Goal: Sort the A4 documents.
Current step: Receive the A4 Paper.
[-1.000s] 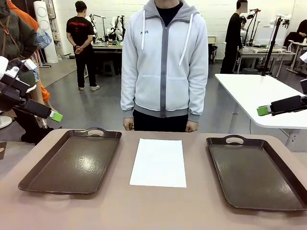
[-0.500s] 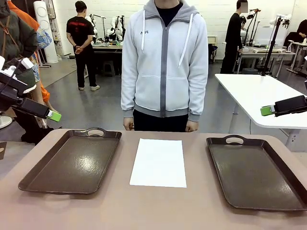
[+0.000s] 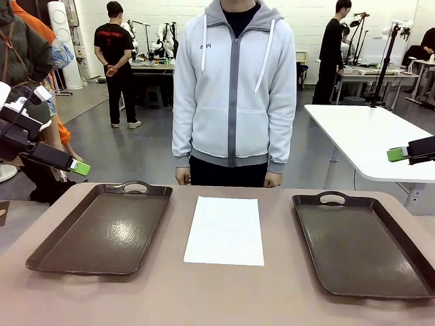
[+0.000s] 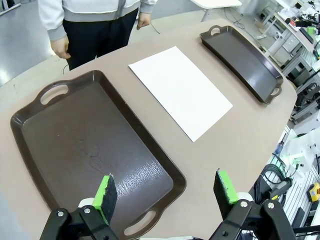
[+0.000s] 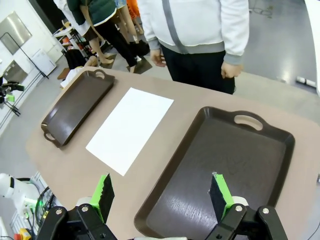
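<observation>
The table (image 3: 217,299) is carrying everything, and a person (image 3: 234,95) in a pale zipped hoodie is standing at its far edge with both hands hanging down, touching nothing. Two dark brown trays are lying flat on it, the left tray (image 3: 102,231) and the right tray (image 3: 360,244), both empty. The sheet of paper (image 3: 225,229) is lying flat on the table between them, apart from both and with its long side running away from the robot.

The left arm (image 3: 24,132) is hanging above the left tray's near end. In the left wrist view the left jaws are standing wide apart and holding nothing. The right arm (image 3: 421,148) is hanging high at the right, the right jaws equally wide apart and empty over the right tray's near end.

Over the last second the right arm has been drawing back toward the right edge of the front view, while the left arm has barely been shifting. The sheet is lying where it was. This suggests the sorting is not yet starting, and that neither arm is closing in on the paper.

The sheet is showing no print. A small chest logo (image 3: 204,45) on the hoodie is too small to read.
</observation>
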### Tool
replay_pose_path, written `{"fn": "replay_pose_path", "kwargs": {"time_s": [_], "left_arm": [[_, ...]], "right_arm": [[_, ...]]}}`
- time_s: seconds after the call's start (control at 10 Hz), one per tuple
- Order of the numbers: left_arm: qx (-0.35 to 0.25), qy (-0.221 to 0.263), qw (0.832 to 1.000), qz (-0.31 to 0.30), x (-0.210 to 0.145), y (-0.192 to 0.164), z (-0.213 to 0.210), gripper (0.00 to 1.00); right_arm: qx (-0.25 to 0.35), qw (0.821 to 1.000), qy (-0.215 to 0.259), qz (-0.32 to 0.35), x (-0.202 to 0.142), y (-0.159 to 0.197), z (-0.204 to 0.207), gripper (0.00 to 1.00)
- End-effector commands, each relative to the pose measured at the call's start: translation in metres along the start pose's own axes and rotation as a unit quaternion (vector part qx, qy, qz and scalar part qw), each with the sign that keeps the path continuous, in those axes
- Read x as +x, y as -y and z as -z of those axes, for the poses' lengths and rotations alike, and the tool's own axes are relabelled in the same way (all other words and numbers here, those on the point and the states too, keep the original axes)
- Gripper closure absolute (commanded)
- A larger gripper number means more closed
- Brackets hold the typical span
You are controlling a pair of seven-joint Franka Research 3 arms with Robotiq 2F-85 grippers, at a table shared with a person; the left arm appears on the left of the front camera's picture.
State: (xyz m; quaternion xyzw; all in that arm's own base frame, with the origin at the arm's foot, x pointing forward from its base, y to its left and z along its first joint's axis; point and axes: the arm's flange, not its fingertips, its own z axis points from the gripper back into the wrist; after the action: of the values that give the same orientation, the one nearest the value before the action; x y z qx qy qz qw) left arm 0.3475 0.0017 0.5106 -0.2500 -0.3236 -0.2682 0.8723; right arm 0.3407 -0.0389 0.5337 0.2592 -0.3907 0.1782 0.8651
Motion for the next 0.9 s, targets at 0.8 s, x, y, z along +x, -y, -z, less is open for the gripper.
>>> {"fn": "replay_pose_path", "kwargs": {"time_s": [0.8], "left_arm": [[-0.002, -0.003, 1.000, -0.002, -0.001, 0.000, 0.004, 0.00]], "right_arm": [[0.000, 1.000, -0.008, 0.002, -0.003, 0.000, -0.002, 0.00]]}}
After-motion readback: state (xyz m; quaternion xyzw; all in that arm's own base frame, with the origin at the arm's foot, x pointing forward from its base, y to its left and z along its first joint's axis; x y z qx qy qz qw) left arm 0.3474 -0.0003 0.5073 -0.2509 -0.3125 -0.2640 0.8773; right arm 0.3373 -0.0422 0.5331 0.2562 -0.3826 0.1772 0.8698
